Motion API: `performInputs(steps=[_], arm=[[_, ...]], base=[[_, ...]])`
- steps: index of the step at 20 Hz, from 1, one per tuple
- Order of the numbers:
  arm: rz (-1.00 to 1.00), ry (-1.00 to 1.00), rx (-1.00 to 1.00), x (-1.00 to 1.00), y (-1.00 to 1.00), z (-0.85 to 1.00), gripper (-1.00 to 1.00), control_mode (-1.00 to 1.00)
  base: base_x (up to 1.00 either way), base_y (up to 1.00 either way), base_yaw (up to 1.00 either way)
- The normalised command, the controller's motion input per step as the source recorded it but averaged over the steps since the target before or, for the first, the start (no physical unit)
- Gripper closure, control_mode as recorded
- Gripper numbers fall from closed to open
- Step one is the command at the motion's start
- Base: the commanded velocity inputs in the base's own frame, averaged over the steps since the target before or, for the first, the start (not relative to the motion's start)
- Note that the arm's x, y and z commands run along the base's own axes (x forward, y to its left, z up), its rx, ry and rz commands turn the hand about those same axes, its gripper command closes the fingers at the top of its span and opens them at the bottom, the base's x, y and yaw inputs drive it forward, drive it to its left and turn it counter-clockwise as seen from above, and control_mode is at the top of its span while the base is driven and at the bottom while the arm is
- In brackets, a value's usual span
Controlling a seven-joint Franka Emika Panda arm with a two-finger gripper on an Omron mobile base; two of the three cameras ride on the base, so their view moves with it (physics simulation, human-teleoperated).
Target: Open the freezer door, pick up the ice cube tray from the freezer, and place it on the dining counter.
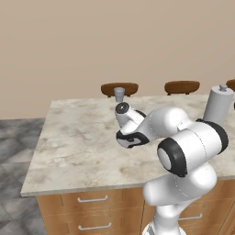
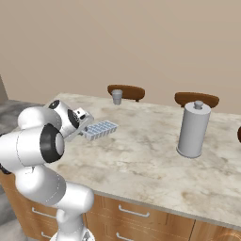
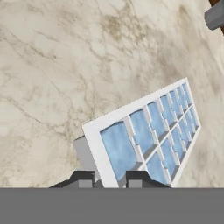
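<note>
The ice cube tray (image 2: 100, 129), white with a pale-blue grid of cells, is held low over the left part of the beige marbled dining counter (image 2: 141, 157). My gripper (image 2: 86, 127) is shut on the tray's near short edge. In the hand view the tray (image 3: 148, 131) stretches away from my gripper (image 3: 109, 179), whose dark fingertips pinch its white rim, above the dining counter (image 3: 65, 65). Whether the tray touches the stone, I cannot tell. In the left base view my forearm and hand (image 1: 131, 137) reach over the dining counter (image 1: 78, 142) and hide the tray.
A tall grey canister (image 2: 193, 129) (image 1: 218, 108) stands on the counter's right side. A small grey cup (image 2: 117, 97) (image 1: 119, 94) (image 3: 214, 16) sits near the far edge. Brown stools (image 2: 126, 92) (image 1: 182, 86) stand behind. Wooden drawers (image 1: 92, 213) with silver handles are below.
</note>
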Motion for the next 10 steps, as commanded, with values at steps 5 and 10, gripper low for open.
performInputs(steps=[5,10], arm=[[0.00,0.00,0.00,0.00,0.00,0.00,1.00,-1.00],[0.00,0.00,0.00,0.00,0.00,0.00,-1.00,-1.00]], base=[[0.00,0.00,0.00],[0.00,0.00,0.00]])
